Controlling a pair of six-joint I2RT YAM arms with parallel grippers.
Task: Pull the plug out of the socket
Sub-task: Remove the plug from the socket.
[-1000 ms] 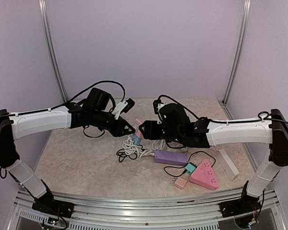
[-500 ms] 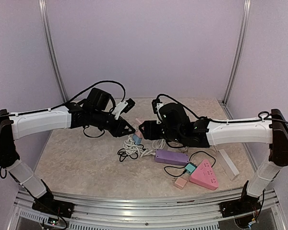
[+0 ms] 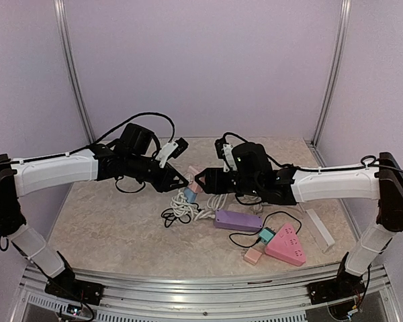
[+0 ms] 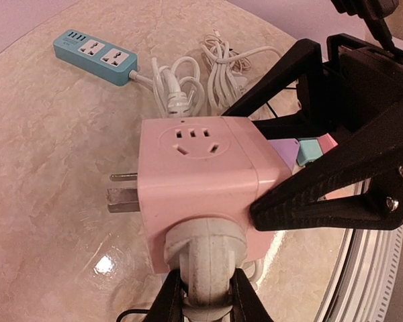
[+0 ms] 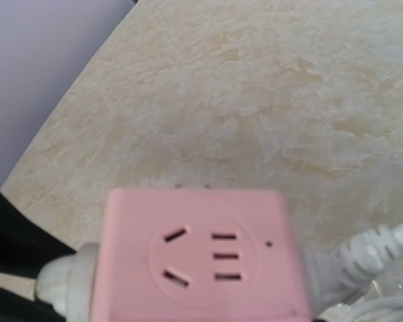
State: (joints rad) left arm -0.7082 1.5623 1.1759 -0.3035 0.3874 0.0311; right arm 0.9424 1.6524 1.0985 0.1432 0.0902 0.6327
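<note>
Pink cube socket hanging in mid-air above counter. Looking light, rigid, smooth-sided, likely slippery. White plug sitting flush in one face, best taken by stiff body, close to cube. Left claw clenching plug body. Right claw, half spread, clamping cube's opposite faces.

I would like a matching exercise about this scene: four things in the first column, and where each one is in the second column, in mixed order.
1 white plug
2 pink cube socket
3 blue power strip
4 purple power strip

A beside the teal adapter
B gripped by the right pincer
C gripped by the left pincer
D at the top left of the left wrist view

Pairs: 1-C, 2-B, 3-D, 4-A
</note>
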